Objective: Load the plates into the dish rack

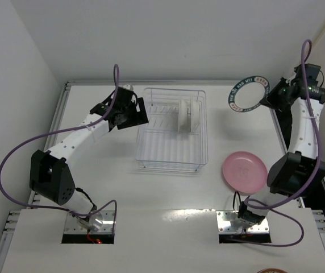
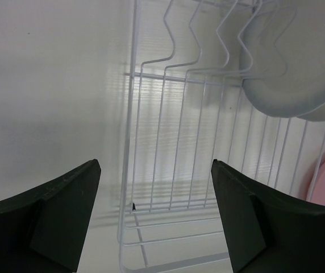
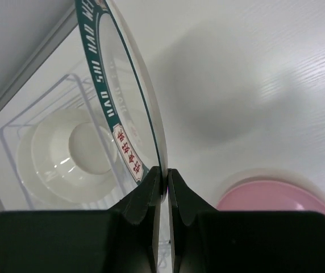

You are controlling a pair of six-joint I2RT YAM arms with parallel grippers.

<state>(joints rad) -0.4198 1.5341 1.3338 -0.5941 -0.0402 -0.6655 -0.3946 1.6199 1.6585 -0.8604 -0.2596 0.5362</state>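
My right gripper (image 3: 165,177) (image 1: 265,100) is shut on the rim of the teal-rimmed plate (image 1: 248,94) (image 3: 121,108), holding it on edge above the table's far right. The pink plate (image 1: 244,171) (image 3: 276,199) lies flat on the table right of the dish rack (image 1: 172,128) (image 2: 129,142) (image 3: 9,133). A pale plate (image 1: 185,116) (image 2: 290,74) (image 3: 71,159) stands upright in the rack's far part. By the rack's left wall hangs my left gripper (image 1: 138,112) (image 2: 155,187), open and with nothing between its fingers.
The table's raised metal edge (image 1: 66,91) runs along the far and left sides. White walls close in behind and to the left. The arm bases (image 1: 88,219) sit at the near edge.
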